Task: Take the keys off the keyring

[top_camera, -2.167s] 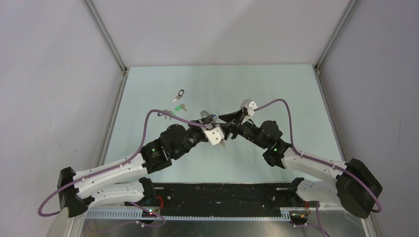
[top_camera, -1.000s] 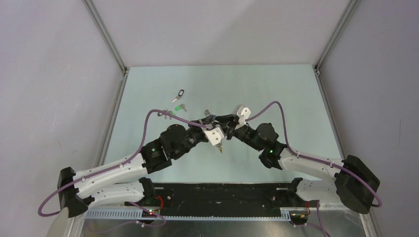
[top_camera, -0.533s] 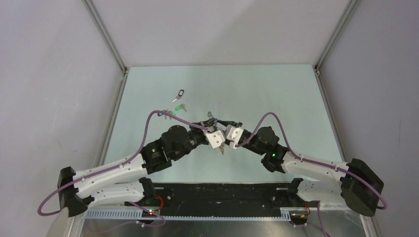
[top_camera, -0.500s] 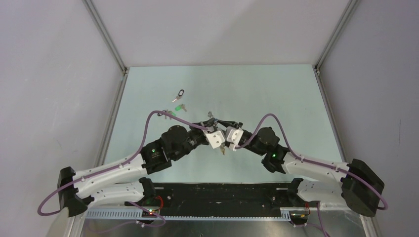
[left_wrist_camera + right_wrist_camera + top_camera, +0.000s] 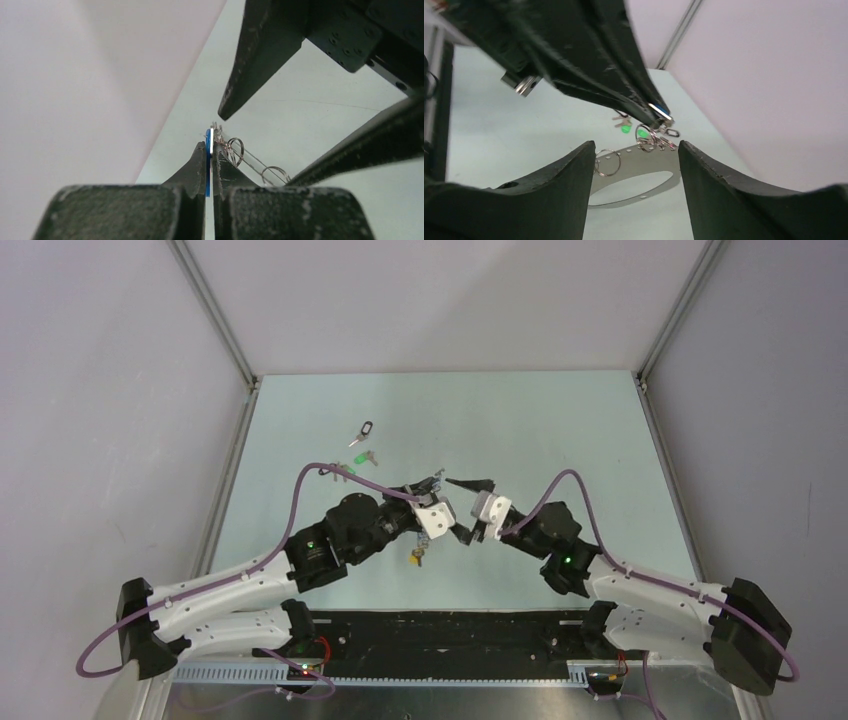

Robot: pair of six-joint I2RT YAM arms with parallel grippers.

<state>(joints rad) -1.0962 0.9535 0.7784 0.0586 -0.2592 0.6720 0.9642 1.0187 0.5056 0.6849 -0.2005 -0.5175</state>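
My left gripper (image 5: 437,483) (image 5: 210,142) is shut on a blue key tag (image 5: 208,150) (image 5: 659,111), edge-on between its pads. Small split rings (image 5: 235,150) hang from it, and the keyring (image 5: 649,157), a wide silvery loop with small holes, hangs below them. My right gripper (image 5: 452,505) (image 5: 636,150) is open wide, its fingers either side of the loop without touching it. A yellow key (image 5: 417,556) shows below my left wrist; I cannot tell whether it hangs or lies on the table. Loose green keys (image 5: 358,457) (image 5: 625,128) and a black tag (image 5: 364,430) lie far left.
The pale green table (image 5: 560,430) has metal rails along both sides and grey walls behind. Another small key (image 5: 340,472) lies by the left arm's purple cable. The black base rail (image 5: 450,630) runs along the near edge.
The right arm has turned its gripper but stayed close to the left gripper, with its fingers now spread wide. The yellow key now shows lower and further left.
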